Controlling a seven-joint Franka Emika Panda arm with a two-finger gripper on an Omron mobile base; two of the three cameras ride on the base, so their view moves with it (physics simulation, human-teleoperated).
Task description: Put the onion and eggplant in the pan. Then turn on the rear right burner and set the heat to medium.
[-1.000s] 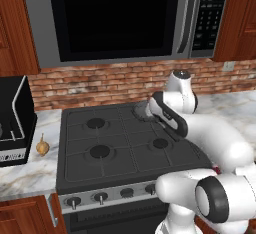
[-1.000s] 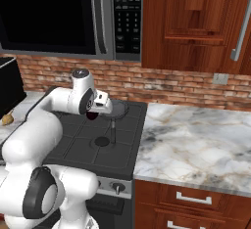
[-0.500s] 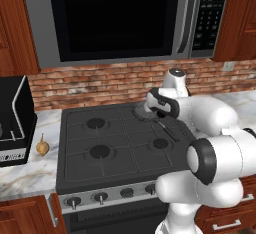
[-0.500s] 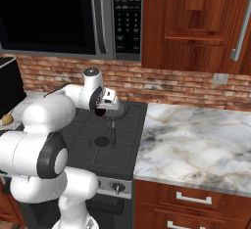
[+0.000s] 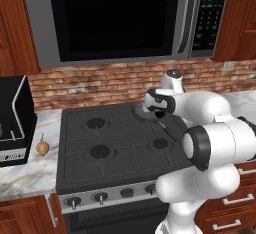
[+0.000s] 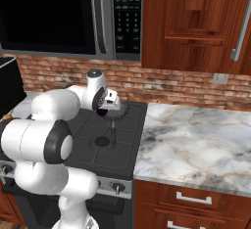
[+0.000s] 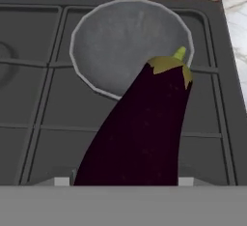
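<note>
My gripper (image 5: 159,109) is shut on the eggplant (image 7: 144,128), a glossy dark purple vegetable with a green cap, and holds it just above the stove. The eggplant's tip reaches over the near rim of the pan (image 7: 120,36). This round grey pan (image 5: 144,113) is empty and sits on the rear right burner, hiding its cap. The pan's black handle (image 6: 112,130) points toward the stove front. Far to the left, the tan onion (image 5: 42,147) lies on the marble counter beside the stove.
A black appliance (image 5: 15,123) stands on the left counter behind the onion. The stove knobs (image 5: 100,196) line the front panel. A microwave (image 5: 115,18) hangs above the stove. Marble counter (image 6: 196,145) stretches to the right.
The arm's elbow has moved up. The hand with the eggplant has shifted slightly and stays over the pan's near edge.
</note>
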